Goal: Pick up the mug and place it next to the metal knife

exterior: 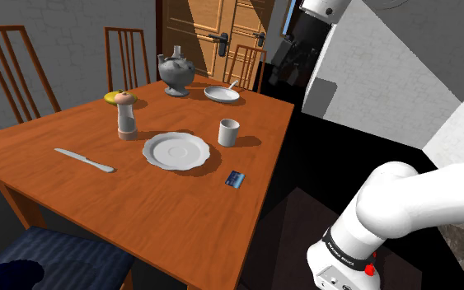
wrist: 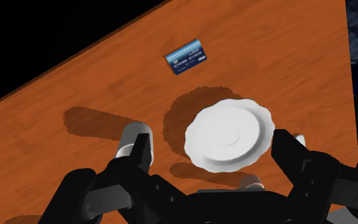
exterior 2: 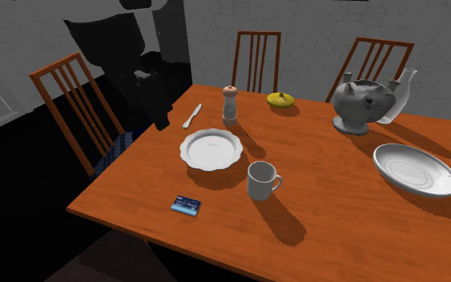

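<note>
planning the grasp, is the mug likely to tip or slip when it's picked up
The mug looks rigid with smooth pale walls, so it may slip in a light pinch. It stands upright on the table, straight-sided, so probably steady if nudged. Its handle, seen in the second exterior view, may pull it slightly off balance.

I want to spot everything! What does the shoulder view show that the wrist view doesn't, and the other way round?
Shoulder view: the grey teapot, the shallow dish beside it and the wooden door. Wrist view: the gripper up close, its black fingers standing apart. Both: the white plate, the blue card, the mug and the wooden table.
</note>
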Available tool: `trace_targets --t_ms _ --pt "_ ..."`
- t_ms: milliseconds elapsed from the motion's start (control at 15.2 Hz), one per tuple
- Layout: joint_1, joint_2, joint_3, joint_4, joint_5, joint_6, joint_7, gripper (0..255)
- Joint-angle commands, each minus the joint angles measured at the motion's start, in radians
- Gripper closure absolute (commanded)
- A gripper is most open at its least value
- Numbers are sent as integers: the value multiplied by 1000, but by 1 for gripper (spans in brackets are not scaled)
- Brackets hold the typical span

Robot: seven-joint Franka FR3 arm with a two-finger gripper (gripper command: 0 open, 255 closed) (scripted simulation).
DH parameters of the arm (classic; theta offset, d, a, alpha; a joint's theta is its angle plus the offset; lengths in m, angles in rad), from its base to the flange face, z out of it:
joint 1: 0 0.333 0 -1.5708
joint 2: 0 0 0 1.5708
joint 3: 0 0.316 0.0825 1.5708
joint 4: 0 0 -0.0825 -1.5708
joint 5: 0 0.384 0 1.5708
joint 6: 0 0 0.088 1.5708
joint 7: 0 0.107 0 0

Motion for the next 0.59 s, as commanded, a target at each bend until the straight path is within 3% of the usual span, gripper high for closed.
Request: trace_targets --t_ms 0,528 --pt "0 0 0 0 0 0 0 0" --pt "-13 180 -8 -80 -44 250 -66 0"
